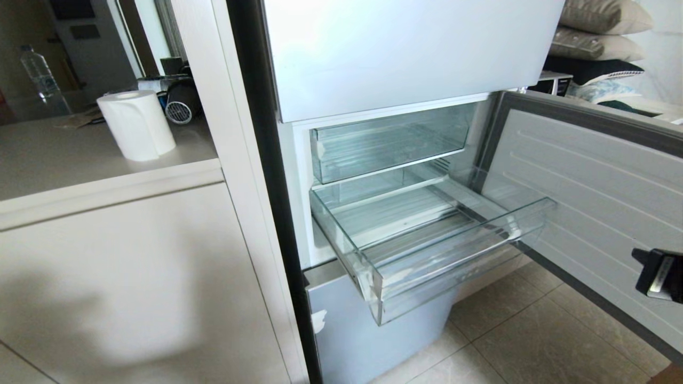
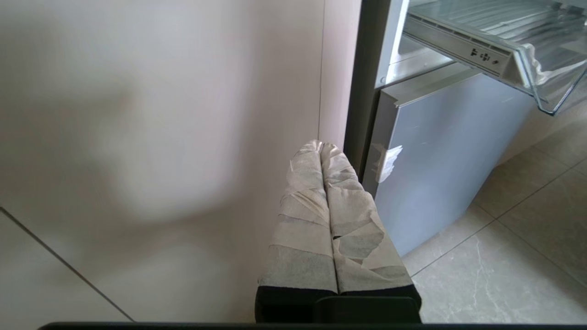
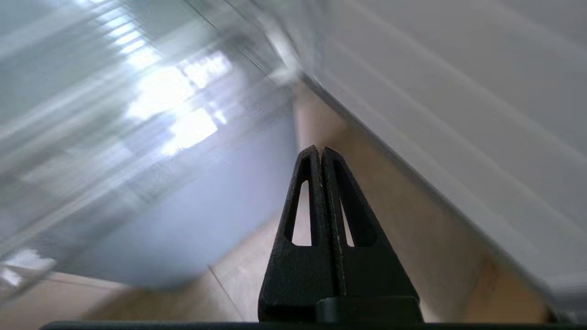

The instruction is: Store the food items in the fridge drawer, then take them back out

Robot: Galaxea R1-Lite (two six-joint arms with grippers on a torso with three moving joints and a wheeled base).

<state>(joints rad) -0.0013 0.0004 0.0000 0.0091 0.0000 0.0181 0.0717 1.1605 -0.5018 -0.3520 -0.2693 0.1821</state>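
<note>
**Colours in front of you**

You see the clear, ridge-floored fridge drawer (image 1: 427,250) at centre, white tape scraps (image 2: 387,160) on the pale blue-grey panel (image 1: 373,336), a white paper roll (image 1: 137,124) upper left, beige veined floor tiles (image 1: 533,341), black right gripper (image 3: 319,151), grey-taped left gripper (image 2: 321,145)

wide clear plastic fridge drawer (image 1: 427,250) w/ ridged floor | pulled out, level, nothing inside | thick stepped front lip | white tape scraps at front-left corner
</note>
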